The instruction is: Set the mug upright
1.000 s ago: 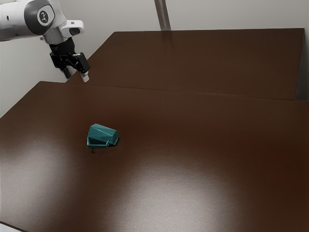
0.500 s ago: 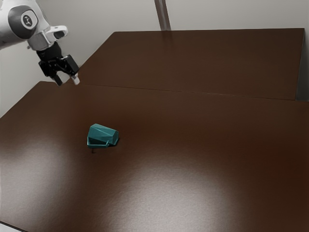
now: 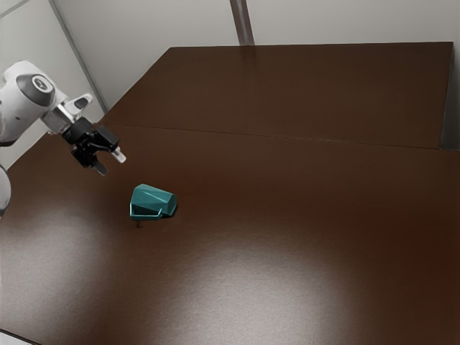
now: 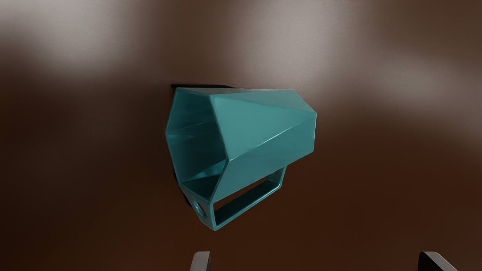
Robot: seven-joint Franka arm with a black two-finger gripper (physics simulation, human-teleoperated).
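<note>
In the exterior view my gripper (image 3: 111, 164) hangs above the table, up and to the exterior view's left of the teal mug (image 3: 153, 202). The faceted mug lies on its side, apart from the gripper. The wrist view shows the mug (image 4: 260, 131) with its hollow mouth and its angular handle (image 4: 248, 203), the handle being on the side nearer my fingertips. Wide apart and with nothing between them, the two fingertips of the gripper (image 4: 314, 261) stand open.
The dark brown table (image 3: 302, 194) extends around the mug. Behind it a raised-looking brown panel (image 3: 302, 90) meets the table along a thin seam, with a pale wall (image 3: 345, 21) beyond.
My hand has come down and somewhat to the exterior view's left, tilting on the way, and is now closer to the mug. The mug has stayed where it lay.
</note>
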